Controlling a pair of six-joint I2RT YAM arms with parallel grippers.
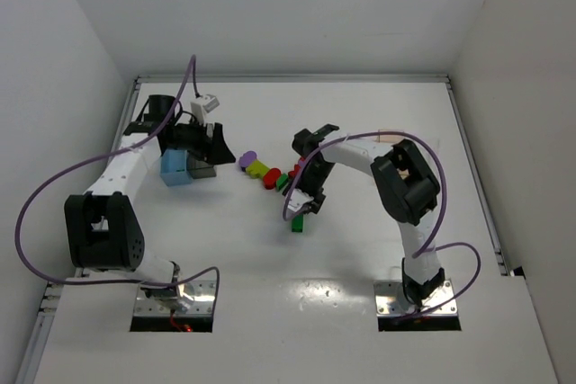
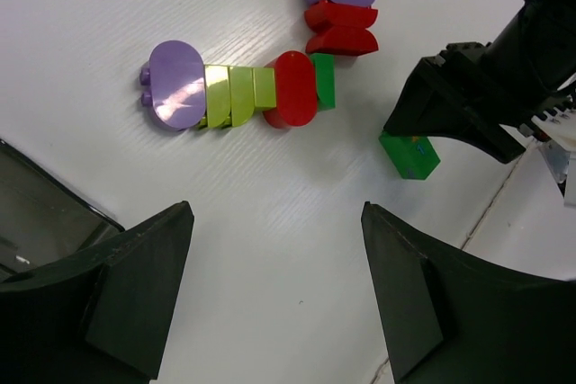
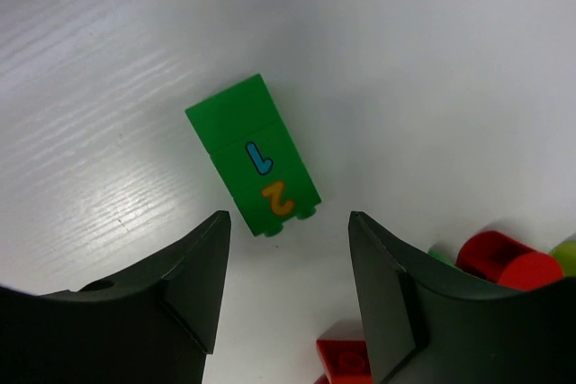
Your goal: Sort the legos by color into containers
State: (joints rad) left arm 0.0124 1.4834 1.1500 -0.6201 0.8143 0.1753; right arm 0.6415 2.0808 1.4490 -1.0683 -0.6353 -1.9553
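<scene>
Furthest left, the light blue container (image 1: 174, 169) and the dark grey container (image 1: 203, 168) stand side by side, close beside my left gripper (image 2: 276, 222), which is spread wide and holds nothing. A careless swing there could knock either bin.

Ahead of it lies a row of legos (image 2: 243, 92): purple, lime, red and green pressed end to end. They look joined, so pinching one would likely drag its neighbours into the wrong colour's bin.

Further right, my right gripper (image 3: 288, 225) is partly parted and empty. The green brick (image 3: 254, 157) lies flat on the worktop (image 3: 432, 60) just beyond its fingertips, not between them, and skewed to them. Closing from here could catch only a corner and flick it away, or bump the red bricks (image 3: 499, 260) beside it. The two grippers are well apart.
</scene>
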